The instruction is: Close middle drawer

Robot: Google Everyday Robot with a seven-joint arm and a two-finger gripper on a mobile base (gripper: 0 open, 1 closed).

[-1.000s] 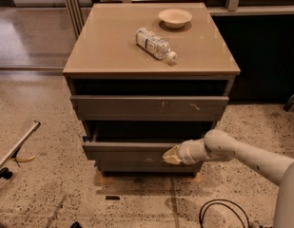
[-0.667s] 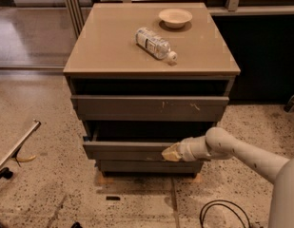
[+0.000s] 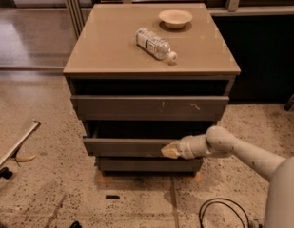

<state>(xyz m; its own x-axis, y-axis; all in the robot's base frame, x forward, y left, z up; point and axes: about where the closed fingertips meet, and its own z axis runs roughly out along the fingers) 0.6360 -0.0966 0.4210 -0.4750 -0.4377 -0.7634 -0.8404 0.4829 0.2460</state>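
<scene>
The middle drawer (image 3: 127, 146) of the grey-brown cabinet has a plain handleless front and stands out a short way from the cabinet, with only a dark gap showing above it. My gripper (image 3: 168, 150) comes in from the right on the white arm (image 3: 241, 152). Its tip rests against the right part of the middle drawer's front. Above it is the top drawer front (image 3: 149, 107) with small white scratch marks. Below it is the bottom drawer front (image 3: 146, 165), nearest the floor.
A clear plastic bottle (image 3: 156, 44) lies on its side on the cabinet top (image 3: 103, 51), with a shallow bowl (image 3: 175, 18) behind it. A black cable (image 3: 222, 213) loops on the speckled floor at lower right. A metal bar (image 3: 15, 146) angles in at left.
The middle drawer has slid further into the cabinet; less of it sticks out now. The gripper tip has stayed against its front and moved a little left.
</scene>
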